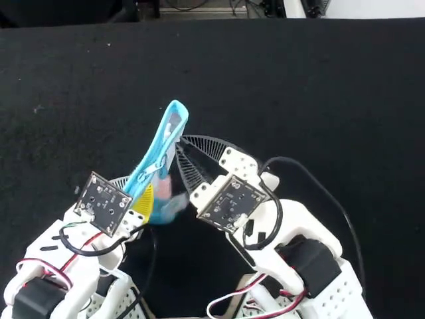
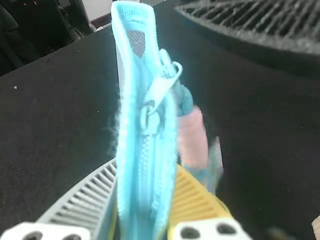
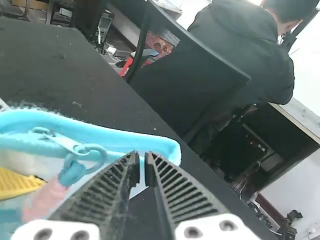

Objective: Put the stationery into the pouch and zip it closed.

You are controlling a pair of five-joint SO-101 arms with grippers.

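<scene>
I am clamping the pouch (image 1: 166, 133) upright in my left gripper (image 2: 145, 200), its free end pointing toward one o'clock, and, judging zipping is underway, lining my nearly closed, seemingly empty right gripper (image 3: 141, 165) at its three o'clock to catch the zipper pull (image 2: 167, 75).

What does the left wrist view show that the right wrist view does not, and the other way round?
Left wrist view: the left tool clamped on the light blue pouch, which stands on edge against its grey finger. Right wrist view: a dark chair beyond the table. Both: the pouch, its zipper pull, a pink piece beside it, the yellow finger and the right tool near the pouch.
</scene>
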